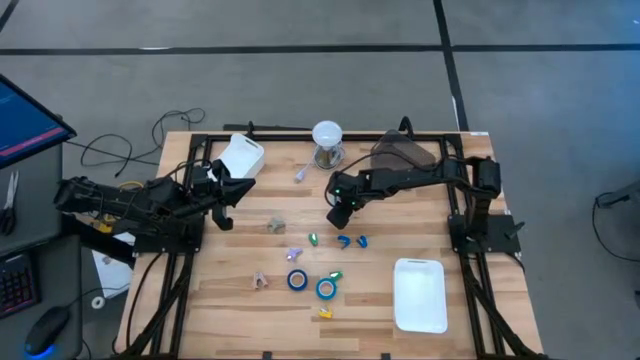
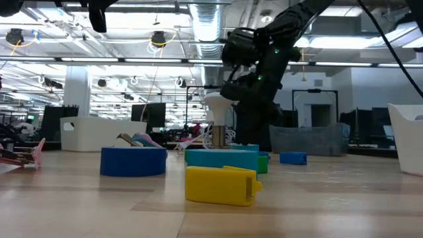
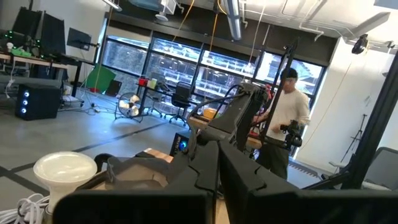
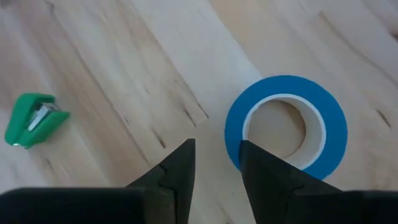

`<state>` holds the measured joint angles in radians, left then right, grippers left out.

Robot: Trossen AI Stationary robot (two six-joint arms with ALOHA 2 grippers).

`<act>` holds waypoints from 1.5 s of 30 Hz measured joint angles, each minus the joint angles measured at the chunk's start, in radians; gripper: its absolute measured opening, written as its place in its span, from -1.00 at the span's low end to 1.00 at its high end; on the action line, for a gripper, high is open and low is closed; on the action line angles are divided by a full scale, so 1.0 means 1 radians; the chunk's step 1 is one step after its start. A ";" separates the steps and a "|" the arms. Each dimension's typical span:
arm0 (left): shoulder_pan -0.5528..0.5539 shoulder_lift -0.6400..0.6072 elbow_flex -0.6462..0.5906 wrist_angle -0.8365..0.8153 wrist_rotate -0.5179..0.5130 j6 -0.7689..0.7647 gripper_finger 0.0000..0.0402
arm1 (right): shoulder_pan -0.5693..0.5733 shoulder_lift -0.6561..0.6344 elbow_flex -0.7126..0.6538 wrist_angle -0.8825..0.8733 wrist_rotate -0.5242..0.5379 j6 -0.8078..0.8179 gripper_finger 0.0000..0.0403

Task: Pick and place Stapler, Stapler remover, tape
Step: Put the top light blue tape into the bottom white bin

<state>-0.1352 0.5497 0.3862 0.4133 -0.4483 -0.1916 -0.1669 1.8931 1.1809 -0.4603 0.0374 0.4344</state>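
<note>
Below the right gripper (image 4: pixel 214 163), a blue tape roll (image 4: pixel 285 122) lies flat on the bare wood, ring upward, its pale core showing. The two dark fingers are seen parted, with only table between them and nothing held; the roll sits just beside one fingertip, not between them. A small green stapler (image 4: pixel 34 118) lies well apart on the other side.

From above, the right gripper (image 1: pixel 339 215) is placed over the table's middle, with one more tape roll (image 1: pixel 297 280) nearer the front edge and the white tray (image 1: pixel 420 293) off to the right. The left gripper (image 1: pixel 222 200) is closed on nothing and parked at the table's left side.

The roll is judged light and stiff, with a smooth outer band that could slip under a shallow pinch. Hold is best taken across the ring wall, one finger inside the core and one outside, or across the full width if the opening allows. Lying flat, it may be pushed along the wood if a fingertip lands on its top face instead of beside it.
</note>
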 joint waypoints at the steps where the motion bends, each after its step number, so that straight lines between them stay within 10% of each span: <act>1: 0.000 0.000 0.000 0.000 0.000 0.000 -0.96 | 0.000 0.003 0.001 0.000 0.004 0.000 -0.41; 27: 0.000 0.000 0.000 -0.001 0.000 0.000 -0.96 | -0.021 0.011 -0.003 0.008 0.046 -0.073 -0.96; 45: 0.000 0.000 0.000 -0.001 0.000 0.000 -0.96 | -0.021 0.013 -0.004 0.016 0.008 -0.105 -0.51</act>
<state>-0.1352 0.5495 0.3862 0.4122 -0.4484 -0.1917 -0.1883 1.9057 1.1770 -0.4443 0.0457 0.3298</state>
